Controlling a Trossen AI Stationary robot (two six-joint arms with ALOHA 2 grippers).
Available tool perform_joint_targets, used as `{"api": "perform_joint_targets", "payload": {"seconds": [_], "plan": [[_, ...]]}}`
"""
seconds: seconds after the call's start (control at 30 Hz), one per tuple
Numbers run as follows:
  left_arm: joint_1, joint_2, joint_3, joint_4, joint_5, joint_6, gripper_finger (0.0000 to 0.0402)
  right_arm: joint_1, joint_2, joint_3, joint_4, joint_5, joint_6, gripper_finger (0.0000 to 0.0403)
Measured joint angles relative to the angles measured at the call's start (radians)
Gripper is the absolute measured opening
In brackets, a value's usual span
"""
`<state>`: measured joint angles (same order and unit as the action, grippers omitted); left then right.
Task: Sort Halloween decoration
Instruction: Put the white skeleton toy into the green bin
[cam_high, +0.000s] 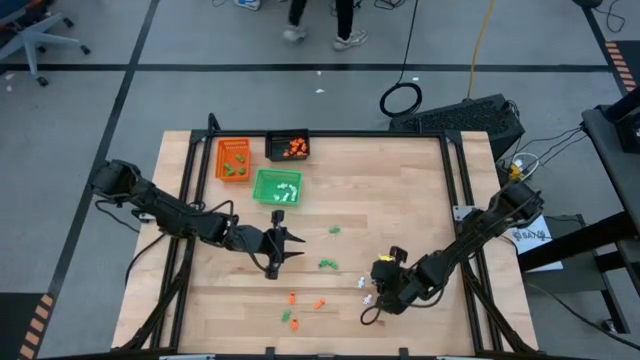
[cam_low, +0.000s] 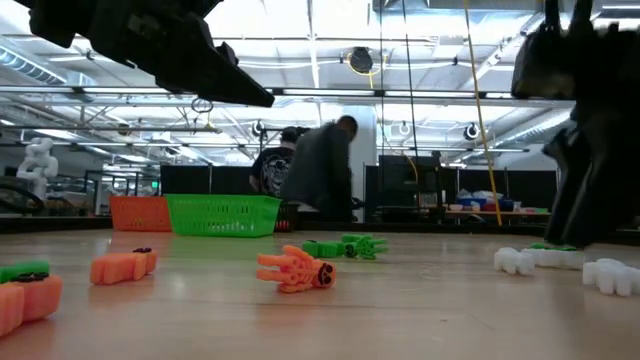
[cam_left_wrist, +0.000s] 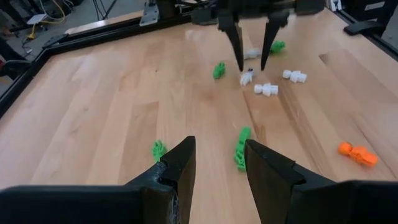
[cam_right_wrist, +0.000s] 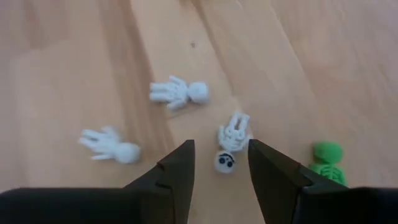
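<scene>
The Halloween decoration is small orange, green and white plastic figures scattered on the wooden table. My right gripper (cam_right_wrist: 221, 155) is open near the table's front right. It points down over a white skeleton (cam_right_wrist: 231, 140), whose skull lies between the fingertips; I see no touch. Two more white skeletons (cam_right_wrist: 180, 92) (cam_right_wrist: 112, 144) and a green one (cam_right_wrist: 326, 158) lie beside it. My left gripper (cam_high: 287, 250) hovers open left of the middle, with nothing between its fingers. It points toward a green figure (cam_left_wrist: 241, 148) and, farther off, the right gripper (cam_left_wrist: 252, 65).
Three small trays stand at the far left: orange (cam_high: 233, 158), black (cam_high: 288, 146) and green (cam_high: 278, 187), each with pieces in it. Loose green figures (cam_high: 327, 264) lie mid-table and orange ones (cam_high: 292, 297) near the front edge. A person stands in the room beyond the table.
</scene>
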<state>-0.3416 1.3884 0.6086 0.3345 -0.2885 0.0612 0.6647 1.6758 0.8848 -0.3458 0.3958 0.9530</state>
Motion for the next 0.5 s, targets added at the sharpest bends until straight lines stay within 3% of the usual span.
{"api": "perform_joint_targets", "payload": {"seconds": [0.33,0.5], "plan": [[-0.001,0.000,0.000,0.002,0.000,-0.002,0.0137,0.006,0.078,0.005,0.000,0.019,0.086,0.0133],[-0.001,0.000,0.000,0.001,0.000,-0.002,0.0137,0.007,0.079,0.004,-0.002,0.028,0.114,0.0097]]}}
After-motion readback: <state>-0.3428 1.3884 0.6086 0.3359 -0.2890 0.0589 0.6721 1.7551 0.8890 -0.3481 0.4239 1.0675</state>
